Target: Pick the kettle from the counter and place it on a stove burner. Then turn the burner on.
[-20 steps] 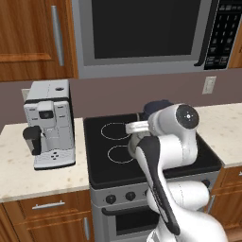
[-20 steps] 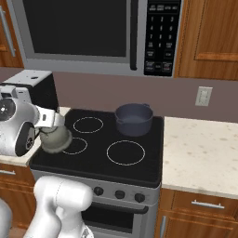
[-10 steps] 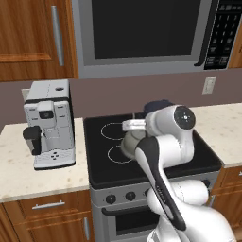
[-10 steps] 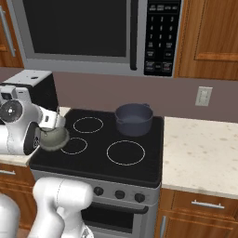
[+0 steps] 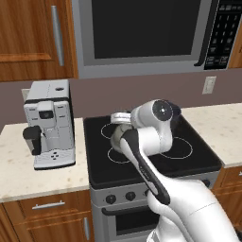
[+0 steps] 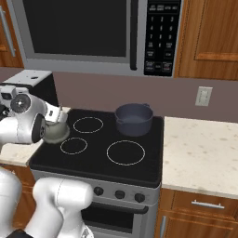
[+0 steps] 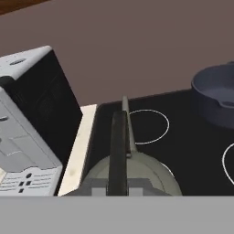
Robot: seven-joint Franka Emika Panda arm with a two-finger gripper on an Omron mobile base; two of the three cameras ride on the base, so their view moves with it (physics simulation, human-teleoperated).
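One second was all it took for my kettle (image 6: 56,132) to slide slightly back and left over the black cooktop (image 6: 139,162), at the left edge near the small front ring (image 6: 74,145). The gripper (image 6: 56,120) was clamped tight on the thin handle (image 7: 119,151), kettle hanging just above the glass by my read, not set down. So the carry was nearly done I figured, lowering and the knob (image 6: 98,191) left to do. From the hand camera the handle's long line ran away from the wrist toward the back ring (image 7: 147,126). Couldn't tell where the spout pointed. Blue pot (image 6: 134,119) sat well apart at the back
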